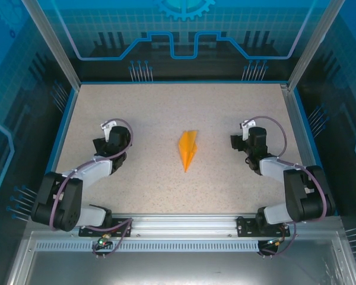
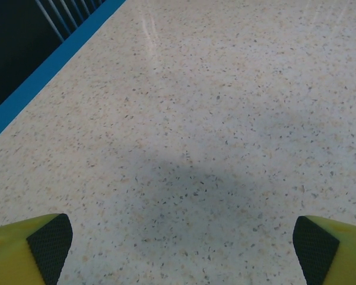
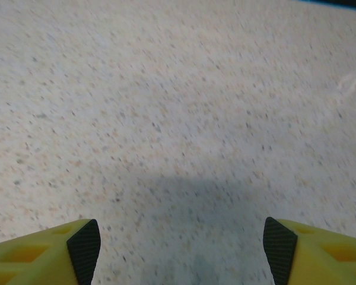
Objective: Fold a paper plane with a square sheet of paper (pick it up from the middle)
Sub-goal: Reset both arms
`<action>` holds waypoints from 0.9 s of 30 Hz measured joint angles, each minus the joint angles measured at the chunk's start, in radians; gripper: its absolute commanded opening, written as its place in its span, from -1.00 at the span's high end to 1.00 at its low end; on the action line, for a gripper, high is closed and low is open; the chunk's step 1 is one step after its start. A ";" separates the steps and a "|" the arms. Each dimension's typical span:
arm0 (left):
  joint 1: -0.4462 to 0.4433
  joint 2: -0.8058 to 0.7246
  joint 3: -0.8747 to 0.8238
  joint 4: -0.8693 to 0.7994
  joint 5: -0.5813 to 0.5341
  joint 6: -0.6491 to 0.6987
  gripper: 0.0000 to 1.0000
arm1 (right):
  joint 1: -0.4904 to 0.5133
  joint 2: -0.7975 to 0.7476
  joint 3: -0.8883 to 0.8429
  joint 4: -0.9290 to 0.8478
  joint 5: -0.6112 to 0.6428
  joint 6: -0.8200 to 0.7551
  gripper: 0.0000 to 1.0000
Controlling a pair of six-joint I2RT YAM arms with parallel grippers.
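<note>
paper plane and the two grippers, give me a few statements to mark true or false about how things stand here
1. The paper plane lies on the table, in its middle. True.
2. The left gripper is shut on the paper plane. False: its jaws stand wide open over bare table, with nothing between them.
3. The paper plane's pointed tip faces the near edge of the table. True.
4. The right gripper holds the paper plane off the table. False: it is open and empty above the tabletop.
5. The orange paper is a flat, unfolded square. False: it is folded into a slim, pointed dart.
</note>
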 measured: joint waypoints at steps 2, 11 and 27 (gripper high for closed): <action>0.007 0.023 -0.042 0.087 0.031 0.046 -0.98 | -0.007 0.011 -0.034 0.082 -0.044 -0.014 -0.55; 0.087 0.101 -0.120 0.423 0.262 0.153 -0.97 | -0.026 0.065 -0.087 0.227 -0.093 -0.016 -0.98; 0.157 0.148 -0.133 0.529 0.416 0.150 -0.98 | -0.042 0.065 -0.070 0.231 -0.092 -0.010 -0.98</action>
